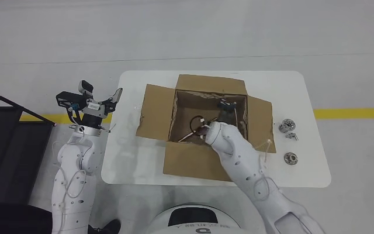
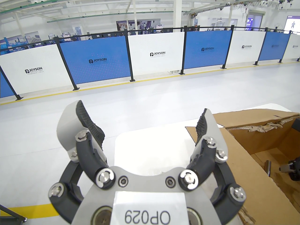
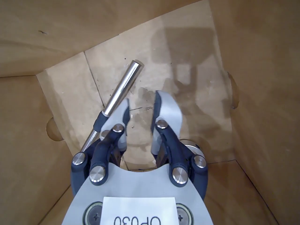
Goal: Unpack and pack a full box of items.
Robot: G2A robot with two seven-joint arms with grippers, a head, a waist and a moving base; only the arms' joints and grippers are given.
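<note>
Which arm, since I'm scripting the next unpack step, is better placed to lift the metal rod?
Right. The right gripper is open inside the box, close beside the metal rod; the left gripper is open outside the box.

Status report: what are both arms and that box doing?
Left gripper open, empty, clear of box. Right gripper open inside box, steel rod beside its fingers. Metal parts out on table; nothing blocking.

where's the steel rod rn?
In the right wrist view the steel rod lies on the floor of the open cardboard box, close beside one finger of the open right gripper, not between the fingers.
</note>
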